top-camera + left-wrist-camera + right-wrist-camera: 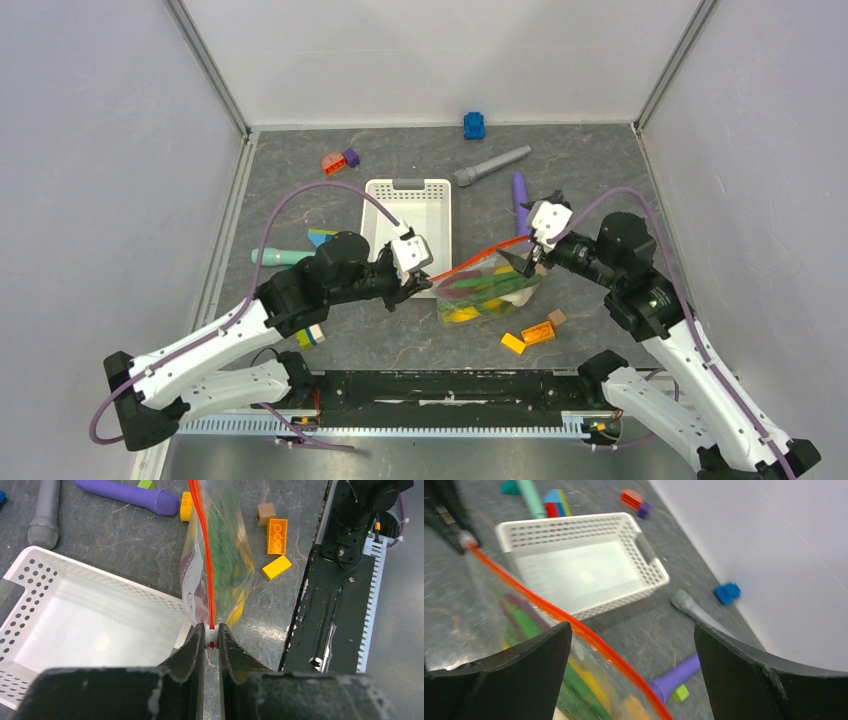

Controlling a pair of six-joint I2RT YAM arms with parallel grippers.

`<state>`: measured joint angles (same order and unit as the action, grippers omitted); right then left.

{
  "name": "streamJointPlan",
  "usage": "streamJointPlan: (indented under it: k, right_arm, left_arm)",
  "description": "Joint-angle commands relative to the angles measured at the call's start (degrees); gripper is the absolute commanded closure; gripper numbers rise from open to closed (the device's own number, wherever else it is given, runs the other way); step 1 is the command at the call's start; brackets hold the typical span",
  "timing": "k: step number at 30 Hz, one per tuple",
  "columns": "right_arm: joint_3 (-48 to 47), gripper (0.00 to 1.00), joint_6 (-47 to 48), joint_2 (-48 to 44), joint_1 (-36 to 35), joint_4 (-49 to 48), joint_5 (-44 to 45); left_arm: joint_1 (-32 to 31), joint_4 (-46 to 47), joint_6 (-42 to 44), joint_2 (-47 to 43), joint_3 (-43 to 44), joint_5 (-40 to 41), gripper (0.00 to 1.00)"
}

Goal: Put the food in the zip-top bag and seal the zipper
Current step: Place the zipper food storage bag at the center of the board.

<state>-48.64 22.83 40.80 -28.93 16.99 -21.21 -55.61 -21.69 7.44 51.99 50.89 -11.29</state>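
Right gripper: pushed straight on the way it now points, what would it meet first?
Probably the zipper of the zip-top bag, which crosses between the open fingers of the right gripper; the white basket lies beyond. Depth is unclear.

The clear zip-top bag [522, 276] has an orange-red zipper [480, 257], its food [482, 296] green and yellow. The white basket [408, 215] is dotted with holes.

The bag [450, 298] lies just right of the basket [415, 215], with the food [490, 295] in it. Some blocks [538, 333] lie before the bag, and a microphone [490, 165] lies behind it.
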Motion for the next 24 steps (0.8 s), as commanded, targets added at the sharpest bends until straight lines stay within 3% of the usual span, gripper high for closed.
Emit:
streamJointPlan:
  k: [1, 12, 18, 20, 22, 23, 24]
  right_arm:
    - [-6.28, 0.02, 12.04, 4.55, 0.02, 10.0, -20.55]
    - [-9.93, 0.02, 15.84, 13.16, -0.01, 17.71, -21.0]
    - [-10.4, 0.16, 17.11, 17.12, -0.08, 21.56, -19.95]
    - [-10.42, 0.33, 17.5, 18.36, -0.08, 22.63, -19.3]
    - [-11.05, 0.65, 17.98, 19.44, -0.08, 23.41, -18.91]
    - [-11.51, 0.79, 18.32, 19.8, -0.04, 23.64, -19.05]
    - [-12.3, 0.99, 18.52, 19.98, -0.07, 23.71, -19.43]
  left_arm:
    - [0.18, 3.24, 3.73, -2.45, -0.84, -1.74, 0.86]
    - [0.2, 3.15, 4.78, -4.13, -1.33, -1.98, 0.84]
    - [0.2, 2.98, 5.06, -3.91, -0.67, -1.38, 0.82]
    - [0.17, 2.88, 5.29, -3.78, -0.29, -1.38, 0.81]
    - [0.19, 2.89, 5.58, -3.53, 0.03, -1.37, 0.79]
    - [0.17, 2.88, 5.62, -3.42, 0.23, -1.25, 0.74]
    - [0.17, 2.89, 5.58, -3.33, 0.38, -0.88, 0.66]
